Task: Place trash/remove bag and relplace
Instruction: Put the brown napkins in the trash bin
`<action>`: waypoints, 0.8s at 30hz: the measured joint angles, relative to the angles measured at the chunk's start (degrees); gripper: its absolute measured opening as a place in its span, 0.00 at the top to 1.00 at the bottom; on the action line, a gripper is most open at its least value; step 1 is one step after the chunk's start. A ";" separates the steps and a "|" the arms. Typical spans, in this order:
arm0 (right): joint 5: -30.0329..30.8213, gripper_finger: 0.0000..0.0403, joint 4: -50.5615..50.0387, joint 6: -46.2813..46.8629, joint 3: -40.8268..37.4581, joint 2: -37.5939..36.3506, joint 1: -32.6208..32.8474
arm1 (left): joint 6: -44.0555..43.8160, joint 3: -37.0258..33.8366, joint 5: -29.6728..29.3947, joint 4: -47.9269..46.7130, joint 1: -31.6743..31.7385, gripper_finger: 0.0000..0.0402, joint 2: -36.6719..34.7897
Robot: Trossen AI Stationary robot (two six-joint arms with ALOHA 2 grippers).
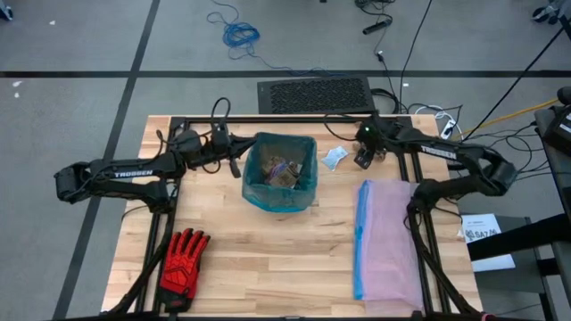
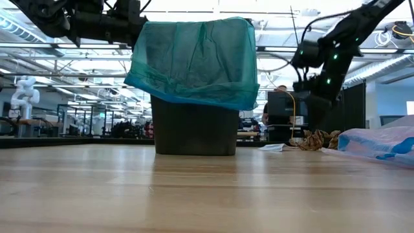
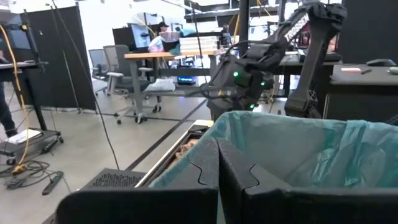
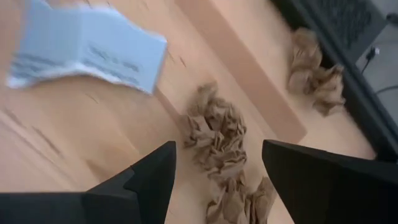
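Right wrist view showed the crumpled tan-brown paper lump [image 4: 214, 140] lying on the light wooden table [image 4: 74, 143] directly between and just beyond the right gripper [image 4: 217, 180], whose dark fingers were spread wide and empty, the lump's long axis running along the gap. From the teal-green bagged bin [image 1: 280, 171], it lay toward three o'clock, beside the pale blue scrap [image 1: 335, 159]. Left gripper [image 1: 234, 165], fingers pressed together, hung at nine o'clock. Contact was hidden.

bin [image 1: 280, 192] between glove [image 1: 183, 259] and spare bag [image 1: 388, 241].
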 joint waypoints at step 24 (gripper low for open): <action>0.10 0.99 -2.96 0.27 6.90 6.25 1.64 | 3.39 -0.76 0.70 -7.48 -0.04 1.00 -0.61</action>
